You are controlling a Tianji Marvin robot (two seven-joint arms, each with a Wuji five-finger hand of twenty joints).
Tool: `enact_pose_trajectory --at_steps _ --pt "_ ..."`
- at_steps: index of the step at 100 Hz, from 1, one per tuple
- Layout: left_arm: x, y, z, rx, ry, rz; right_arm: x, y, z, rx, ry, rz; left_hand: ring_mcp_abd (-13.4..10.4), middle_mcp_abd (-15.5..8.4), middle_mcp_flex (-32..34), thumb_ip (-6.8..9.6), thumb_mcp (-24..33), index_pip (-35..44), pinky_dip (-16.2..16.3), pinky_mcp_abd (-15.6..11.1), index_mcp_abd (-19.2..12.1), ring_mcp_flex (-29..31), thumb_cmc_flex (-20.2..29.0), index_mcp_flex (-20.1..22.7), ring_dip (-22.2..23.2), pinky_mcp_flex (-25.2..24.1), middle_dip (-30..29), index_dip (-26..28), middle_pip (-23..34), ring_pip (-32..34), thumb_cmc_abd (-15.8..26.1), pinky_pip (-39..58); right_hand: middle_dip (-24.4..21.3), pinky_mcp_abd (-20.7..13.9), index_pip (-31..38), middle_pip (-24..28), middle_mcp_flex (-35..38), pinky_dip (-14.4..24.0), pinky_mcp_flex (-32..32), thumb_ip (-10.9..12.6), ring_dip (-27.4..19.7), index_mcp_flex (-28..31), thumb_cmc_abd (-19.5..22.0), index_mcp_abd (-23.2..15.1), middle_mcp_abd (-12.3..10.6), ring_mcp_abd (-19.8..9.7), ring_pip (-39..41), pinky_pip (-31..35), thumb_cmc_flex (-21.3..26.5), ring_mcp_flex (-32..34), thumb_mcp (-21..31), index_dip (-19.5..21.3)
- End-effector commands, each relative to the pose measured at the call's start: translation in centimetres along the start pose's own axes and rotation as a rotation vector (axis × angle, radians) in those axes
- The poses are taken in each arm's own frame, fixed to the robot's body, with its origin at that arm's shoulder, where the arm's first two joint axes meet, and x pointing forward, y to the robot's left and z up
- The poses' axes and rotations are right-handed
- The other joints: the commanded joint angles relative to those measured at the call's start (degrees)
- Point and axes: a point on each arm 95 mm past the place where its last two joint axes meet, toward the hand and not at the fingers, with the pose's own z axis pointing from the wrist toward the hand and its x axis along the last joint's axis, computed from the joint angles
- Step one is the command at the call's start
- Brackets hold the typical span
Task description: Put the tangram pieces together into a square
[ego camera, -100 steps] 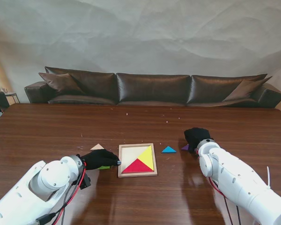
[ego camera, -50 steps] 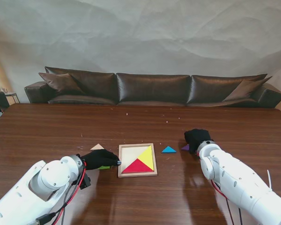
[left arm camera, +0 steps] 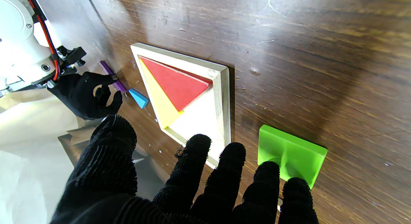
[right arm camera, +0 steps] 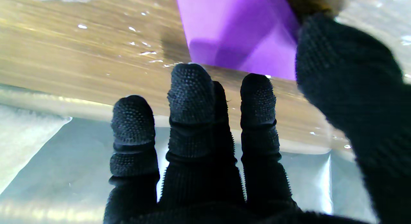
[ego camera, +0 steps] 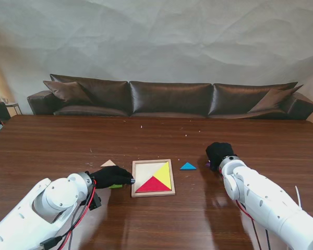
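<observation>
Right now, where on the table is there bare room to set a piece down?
Bare wood runs from the tray toward the sofa. Tray's far-left half is bare. Crowded: green piece at left hand; blue triangle, purple piece by right hand.

My left hand (ego camera: pixel 112 177) lies just left of the tray (ego camera: pixel 153 192), which holds two triangles (ego camera: pixel 159 178); my right hand (ego camera: pixel 218 153) is well right.
</observation>
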Motion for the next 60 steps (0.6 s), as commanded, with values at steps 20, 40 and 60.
enact_pose_trajectory --at_steps 20,40,60 --pt "-0.2 0.5 0.0 -0.029 -0.004 -0.007 0.0 -3.6 -1.8 0.111 0.0 -0.005 0.8 0.5 1.5 1.59 -0.2 0.2 0.6 1.0 0.4 1.5 1.1 1.3 0.6 0.4 0.3 0.2 0.3 1.0 3.3 0.4 -1.7 1.1 -5.0 -3.1 0.4 0.7 3.0 7.7 -0.2 -8.1 1.7 -3.7 0.3 0.9 -0.8 2.2 4.2 -1.1 -1.9 7.0" --pt "-0.2 0.6 0.0 -0.032 -0.006 -0.008 -0.1 -2.4 -2.3 0.078 -0.01 -0.005 0.8 0.6 1.4 1.58 -0.2 0.2 0.6 1.0 0.4 1.5 1.1 1.2 0.6 0.4 0.3 0.2 0.2 0.9 3.3 0.4 -1.4 2.0 -10.8 -2.1 -4.2 1.6 1.0 7.1 0.4 -15.0 1.6 -4.0 -0.3 1.8 -0.4 1.7 -0.2 -3.3 -2.4 1.3" --pt "-0.2 0.6 0.0 -0.032 -0.005 -0.008 -0.6 -1.5 -2.9 0.053 -0.053 -0.006 0.8 0.5 1.4 1.58 -0.2 0.2 0.6 1.0 0.5 1.5 1.1 1.3 0.6 0.5 0.3 0.2 0.2 0.9 3.3 0.4 -1.3 2.4 -11.6 -1.6 -6.1 1.9 0.2 6.9 0.3 -16.1 3.4 -1.3 0.6 2.5 -0.3 1.7 -2.8 -4.4 -3.0 -0.7"
